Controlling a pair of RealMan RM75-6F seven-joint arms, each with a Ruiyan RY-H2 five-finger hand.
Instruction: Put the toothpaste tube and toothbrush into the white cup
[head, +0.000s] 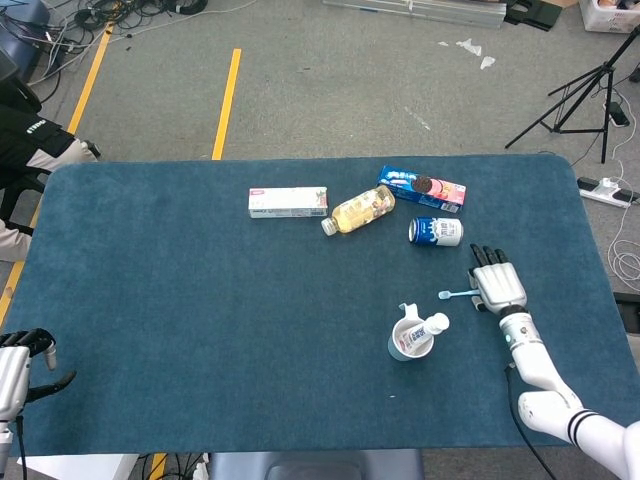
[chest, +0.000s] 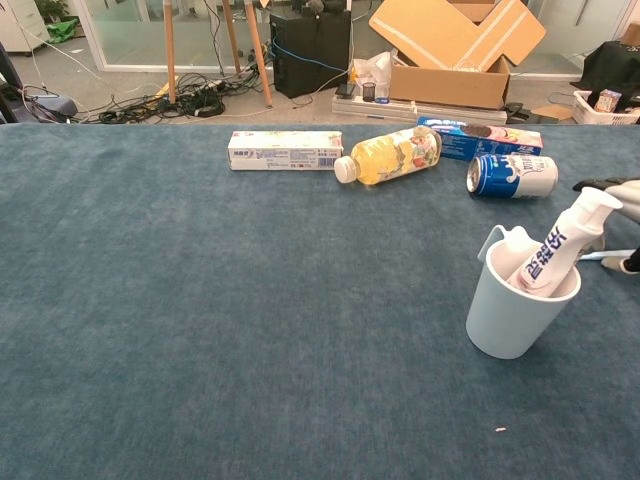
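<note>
Left hand (head: 22, 362) sits at the near left corner of the blue table (head: 200, 330), over the tabletop, fingers curled in with nothing in them, only seen in the head view. White cup (chest: 517, 303) stands upright on the near right part of the table, handle toward the far left. Toothpaste tube (chest: 561, 243) is already in the cup, leaning right with its cap end sticking out over the rim. Toothbrush (head: 458, 294) is not in the cup: it lies flat on the table just beyond and right of the cup, head pointing left, handle end running under the right hand (head: 499, 285). Right hand lies palm down over the handle end near the right edge, fingers stretched toward the far edge and slightly apart; cannot tell if it actually grips the brush or just rests on it. In the chest view only dark and pale parts of the hand show at the frame's right border. Further back, a blue can (head: 436, 231) lies on its side. Beyond that, toward the far edge, a yellow drink bottle (head: 361, 210) on its side, a cookie pack (head: 422, 188) to its right, a white box (head: 288, 202) to its left, box and bottle cap almost touching.
</note>
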